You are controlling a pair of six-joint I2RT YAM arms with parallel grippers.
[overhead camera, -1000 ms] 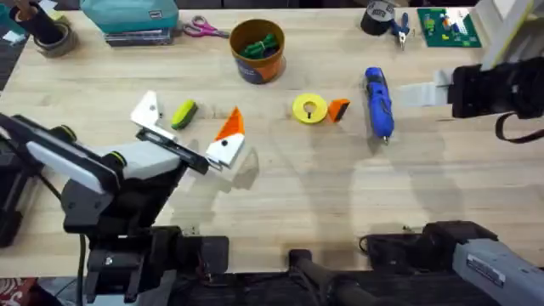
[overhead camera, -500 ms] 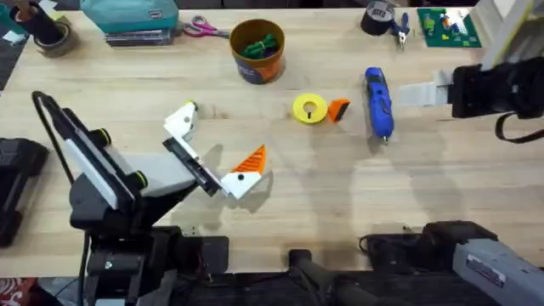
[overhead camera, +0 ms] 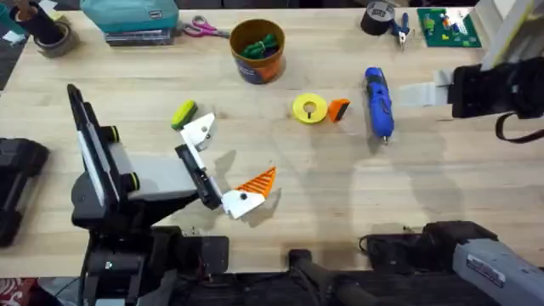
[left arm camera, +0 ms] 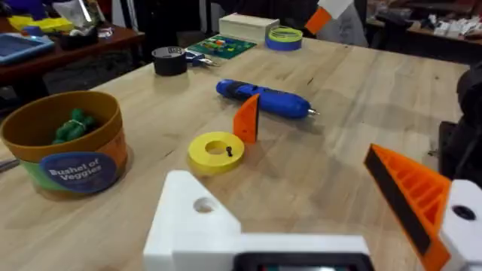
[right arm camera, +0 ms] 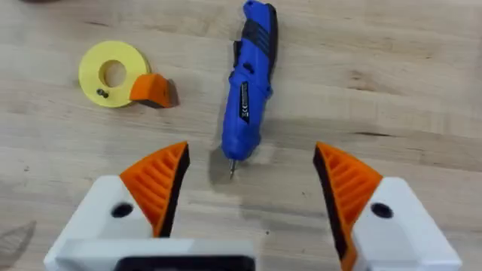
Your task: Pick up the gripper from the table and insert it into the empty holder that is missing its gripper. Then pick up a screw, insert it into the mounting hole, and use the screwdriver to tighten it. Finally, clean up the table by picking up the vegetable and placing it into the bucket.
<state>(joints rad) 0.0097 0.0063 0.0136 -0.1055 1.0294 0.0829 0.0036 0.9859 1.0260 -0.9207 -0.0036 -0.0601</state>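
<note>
Sitting closest to the bases, the left pincer [overhead camera: 223, 166] hovers low over the wooden counter [overhead camera: 340, 195] with its two white brackets spread wide apart and nothing between them; one bracket carries an orange ribbed finger [overhead camera: 257, 181], the other is the bare holder [overhead camera: 198, 130], plain white with an open mounting hole, which the left wrist view [left arm camera: 194, 218] shows up close. Just beside that bare bracket on the far side lies the yellow-green vegetable [overhead camera: 183, 114], loose on the counter. A bit farther out toward the middle sits the yellow disc [overhead camera: 308, 109] with a tiny dark screw [left arm camera: 229, 150] resting on it, and the loose orange gripper [overhead camera: 338, 109] is touching or just about touching the disc's right edge. Right of that, the blue screwdriver [overhead camera: 378, 102] lies on its side, apart from the gripper. The right pincer [right arm camera: 252, 197] shows in its wrist view with both orange fingers spread apart, empty, hanging above the screwdriver's tip end. Farther back is the bucket [overhead camera: 257, 51], labelled "Bushel of Veggies", with dark green pieces [overhead camera: 257, 45] inside. Along the far edge: scissors [overhead camera: 202, 29], a black tape roll [overhead camera: 377, 16] and a green circuit board [overhead camera: 448, 25].
</note>
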